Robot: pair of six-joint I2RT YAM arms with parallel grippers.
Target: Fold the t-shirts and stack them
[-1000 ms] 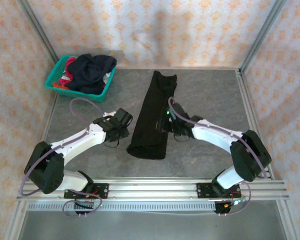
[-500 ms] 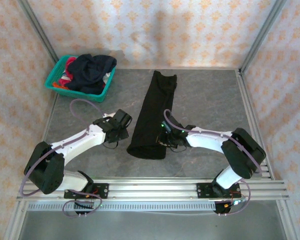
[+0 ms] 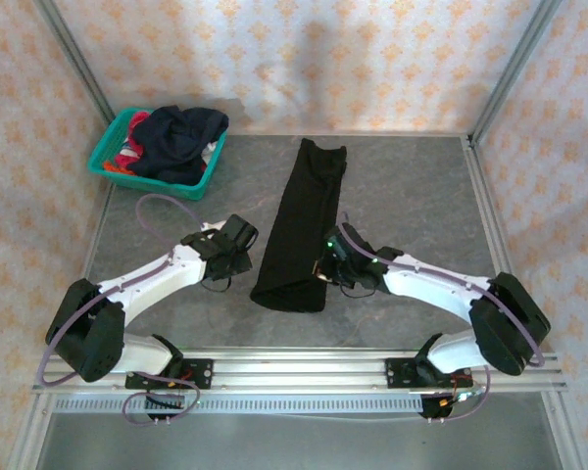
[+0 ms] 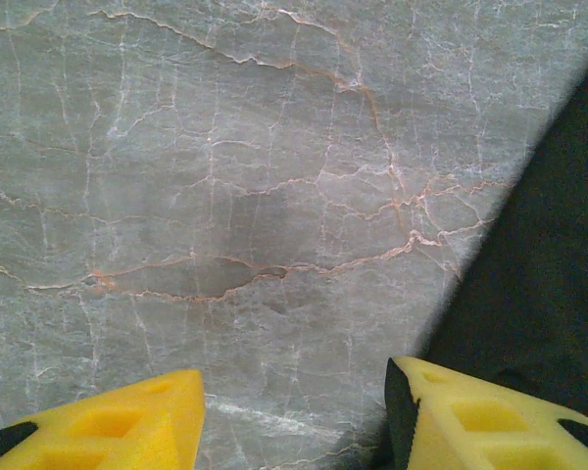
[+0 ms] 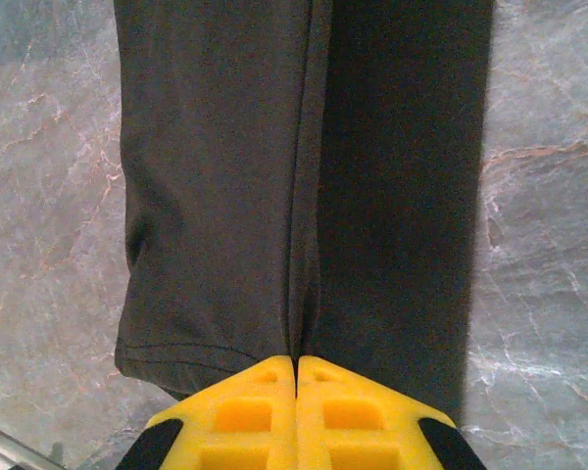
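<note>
A grey marbled stone surface [image 3: 412,186] carries a black cloth t-shirt [image 3: 304,220], folded into a long narrow strip. Its long axis runs from upper centre to lower centre of the overhead frame. The right gripper [image 3: 325,266] sits at the strip's lower right edge, near the hem, with its yellow pads pressed together; whether cloth is caught between them cannot be told. The left gripper [image 3: 243,257], pads spread apart, hovers over bare stone just left of the same end. With both flanking that lower end, the likely next fold carries it lengthwise toward the upper end.
</note>
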